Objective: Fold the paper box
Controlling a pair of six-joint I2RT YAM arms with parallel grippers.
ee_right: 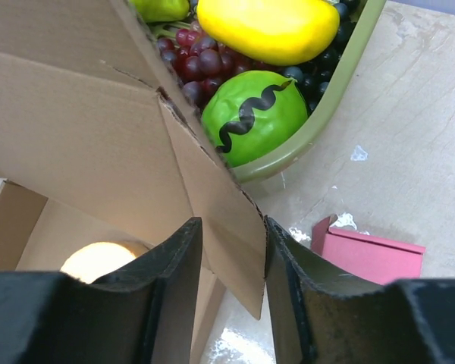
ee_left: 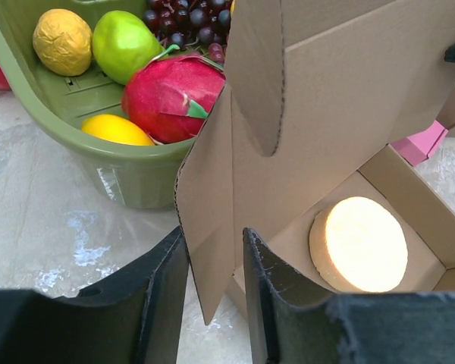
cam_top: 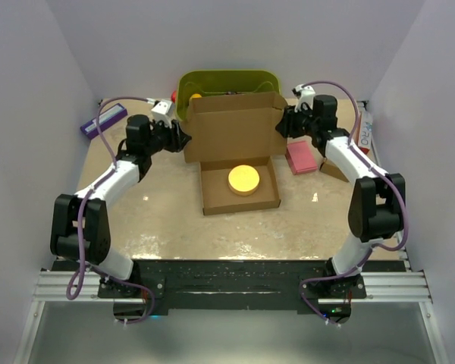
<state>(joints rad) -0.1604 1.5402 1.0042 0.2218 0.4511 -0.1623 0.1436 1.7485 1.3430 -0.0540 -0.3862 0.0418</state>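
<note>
The paper box (cam_top: pixel 235 133) stands mid-table with its lid panel raised upright behind its shallow tray (cam_top: pixel 212 205). A round yellow disc (cam_top: pixel 243 180) lies in the tray. My left gripper (cam_top: pixel 183 140) is at the lid's left side flap (ee_left: pixel 208 227). In the left wrist view its jaws (ee_left: pixel 216 258) stand apart around that flap, with a gap showing on the tray side. My right gripper (cam_top: pixel 282 123) is at the right side flap (ee_right: pixel 227 220). Its jaws (ee_right: pixel 233 246) straddle the flap, which slants across the gap and reaches the right-hand finger.
A green basket (cam_top: pixel 227 80) of toy fruit stands directly behind the raised lid, close to both grippers. A pink block (cam_top: pixel 301 157) and a small brown box (cam_top: pixel 334 168) lie right of the tray. A purple object (cam_top: pixel 104 120) lies at the far left.
</note>
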